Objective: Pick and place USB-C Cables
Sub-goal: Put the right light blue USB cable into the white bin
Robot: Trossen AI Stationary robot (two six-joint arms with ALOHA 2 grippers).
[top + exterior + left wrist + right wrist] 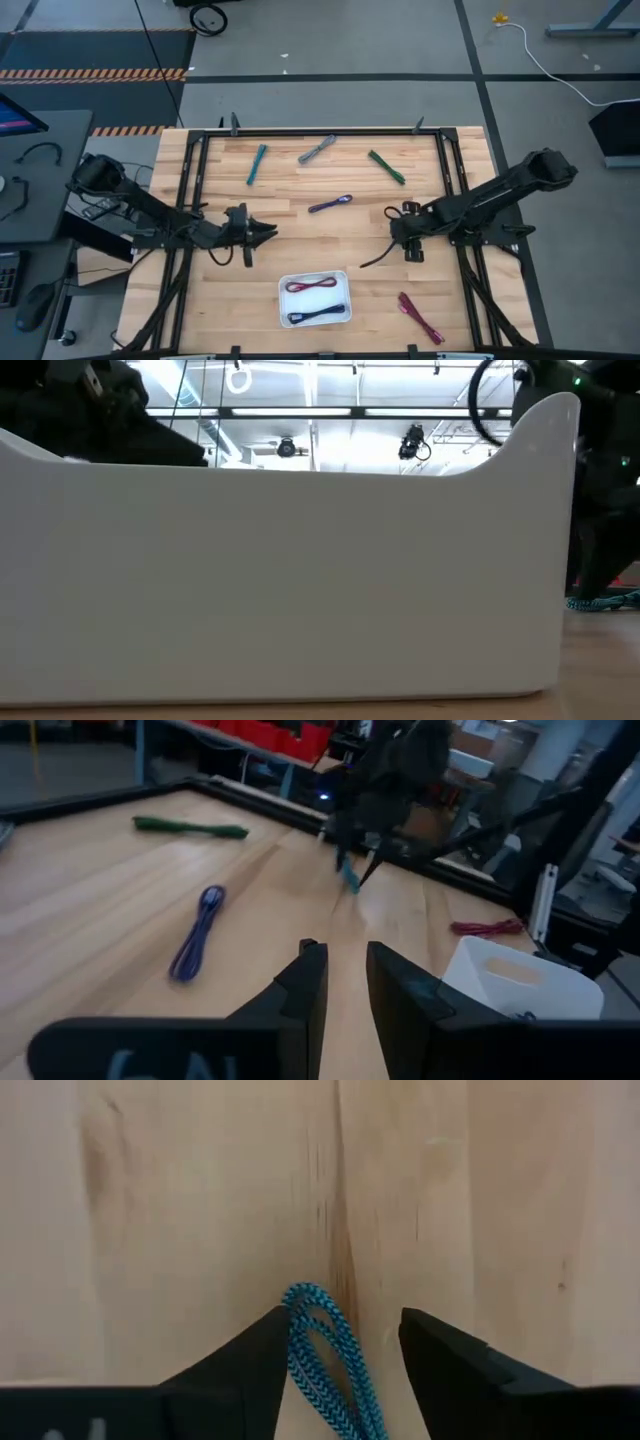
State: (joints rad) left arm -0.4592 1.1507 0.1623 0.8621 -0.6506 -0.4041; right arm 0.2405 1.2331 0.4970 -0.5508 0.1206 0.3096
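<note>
My right gripper points down at the table right of centre. It is open astride the looped end of a teal-blue braided cable, which lies flat on the wood and also shows in the low view. My left gripper hovers left of centre, open by a narrow gap and empty. A white tray near the near edge holds a maroon cable and a dark cable. Loose on the table lie teal, grey, green, purple and magenta cables. My right gripper comes from above with one finger on each side of the teal-blue cable's looped end. The loop lies close against the inner side of one finger; whether they touch I cannot tell. The cable rests on the table.
A black frame runs round the tabletop. The tray's white wall fills most of the low view. In the left wrist view the purple cable, the green cable and the tray lie ahead.
</note>
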